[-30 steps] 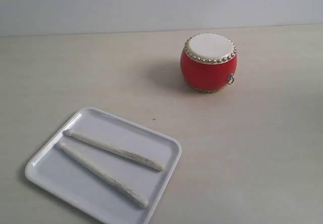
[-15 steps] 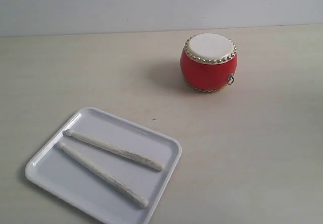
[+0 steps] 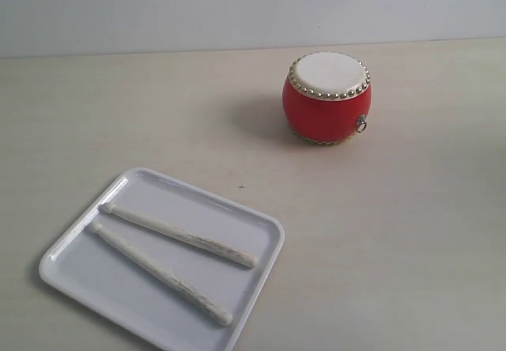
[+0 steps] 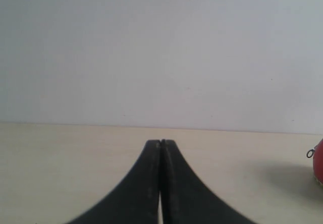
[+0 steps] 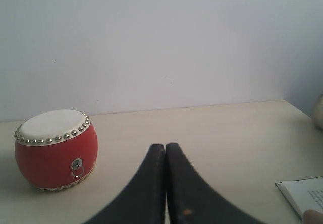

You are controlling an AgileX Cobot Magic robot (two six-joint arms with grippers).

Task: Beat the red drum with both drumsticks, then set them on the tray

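Observation:
The red drum (image 3: 326,96) stands upright on the table at the back right, cream skin up; it also shows in the right wrist view (image 5: 54,150), and its edge in the left wrist view (image 4: 319,161). Two pale wooden drumsticks (image 3: 176,235) (image 3: 158,272) lie side by side in the white tray (image 3: 87,284) at the front left. Neither arm appears in the exterior view. My left gripper (image 4: 160,143) is shut with nothing in it. My right gripper (image 5: 164,147) is shut and empty too.
A pale wall runs behind the table. In the right wrist view the corner of a printed white sheet or book (image 5: 303,193) lies on the table, and a pale rounded object (image 5: 319,111) sits at the frame's edge.

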